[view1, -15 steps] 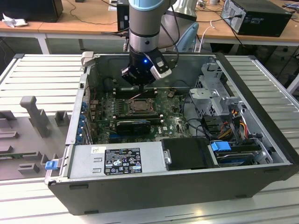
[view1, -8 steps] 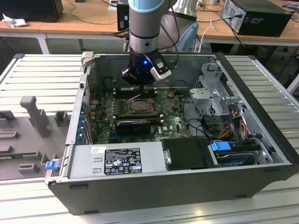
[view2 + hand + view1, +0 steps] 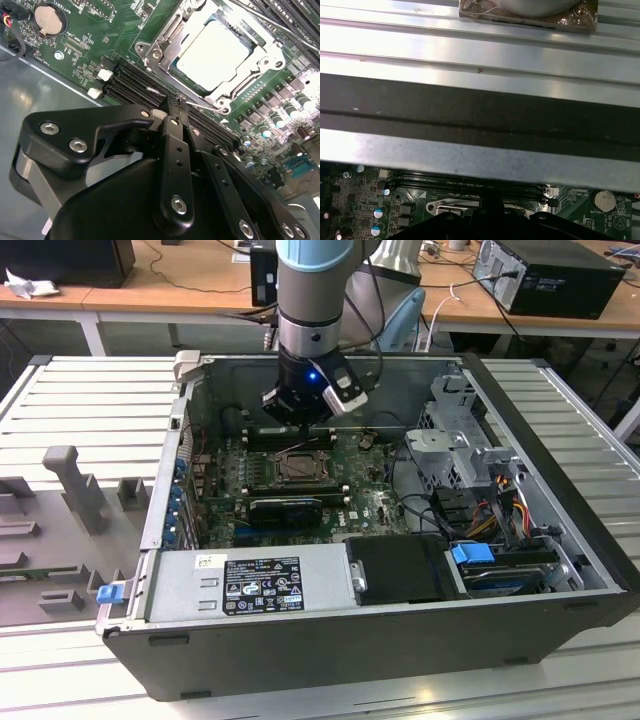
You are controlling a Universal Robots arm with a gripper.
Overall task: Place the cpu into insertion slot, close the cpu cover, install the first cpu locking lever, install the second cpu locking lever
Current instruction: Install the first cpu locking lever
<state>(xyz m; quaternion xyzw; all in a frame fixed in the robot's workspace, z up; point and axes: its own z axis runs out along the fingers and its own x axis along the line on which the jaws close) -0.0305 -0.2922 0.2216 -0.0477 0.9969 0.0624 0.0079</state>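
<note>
A ribbed silvery metal surface (image 3: pixel 80 390) carries an open dark grey computer case (image 3: pixel 380 640), and across the top of the exterior view run wooden desks (image 3: pixel 190 275) with black boxes and loose cables. Inside the case lies a green motherboard (image 3: pixel 375 505), with a grey power supply box (image 3: pixel 250 585) toward the lower middle of the frame bearing a black label and a small white sticker whose print cannot be made out. At the case's right side sits a silvery drive cage (image 3: pixel 450 445) with coloured wires and a blue clip (image 3: pixel 472 553). In the second wrist view the pale silvery-grey square cpu (image 3: pixel 215 52) lies flat inside the insertion slot (image 3: pixel 187 87), with the thin silvery cpu cover (image 3: pixel 267 57) framing it at the upper right of the frame; a round coin battery (image 3: pixel 50 20) sits at the upper left. The black end effector (image 3: pixel 300 423) hangs just above the board behind the socket, its fingers (image 3: pixel 175 145) drawn together and holding nothing, their tips near the socket's wire lever (image 3: pixel 210 106).
</note>
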